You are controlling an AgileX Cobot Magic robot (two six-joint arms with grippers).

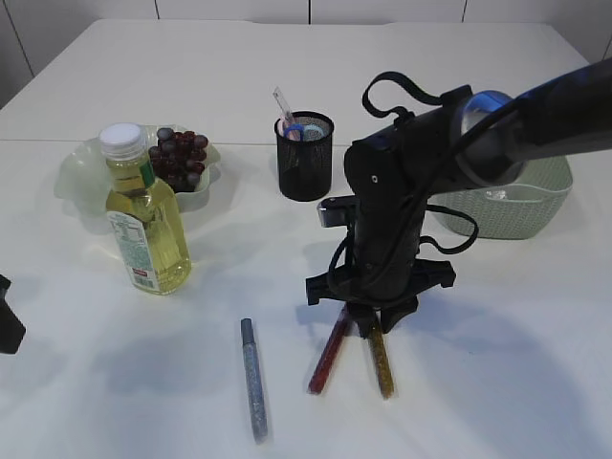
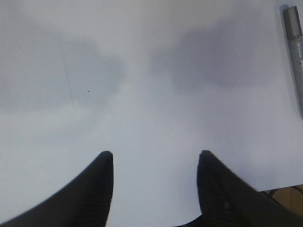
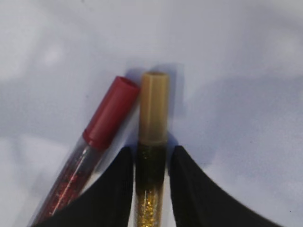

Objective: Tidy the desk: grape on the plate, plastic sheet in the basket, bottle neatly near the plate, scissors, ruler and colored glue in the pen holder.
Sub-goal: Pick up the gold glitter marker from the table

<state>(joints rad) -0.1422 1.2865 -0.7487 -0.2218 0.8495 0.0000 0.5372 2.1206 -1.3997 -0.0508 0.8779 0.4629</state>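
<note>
At the near centre of the surface (image 1: 535, 363), your right claw (image 3: 151, 163) straddles the gold glitter glue tube (image 3: 152, 142), its two jaws close on either flank of the clear barrel just below the cap; whether they press the tube yet cannot be told. The red glue tube (image 3: 102, 127) lies touching or nearly touching at 9 o'clock of the gold one, so expect the left jaw to nudge it. Judgement: these tubes are light, stiff, smooth plastic and round, so they will roll and may slip; take hold across the barrel near the cap end, square to its length. A silver glue tube (image 1: 253, 380) lies well apart at 9 o'clock of the pair. The pen holder (image 1: 305, 158) stands at 12 o'clock of the claw, already holding scissors and ruler. Grapes (image 1: 178, 158) sit on the plate (image 1: 76, 172), the bottle (image 1: 145, 215) beside it. Your left claw (image 2: 154, 161) hangs apart and empty over bare surface.
</note>
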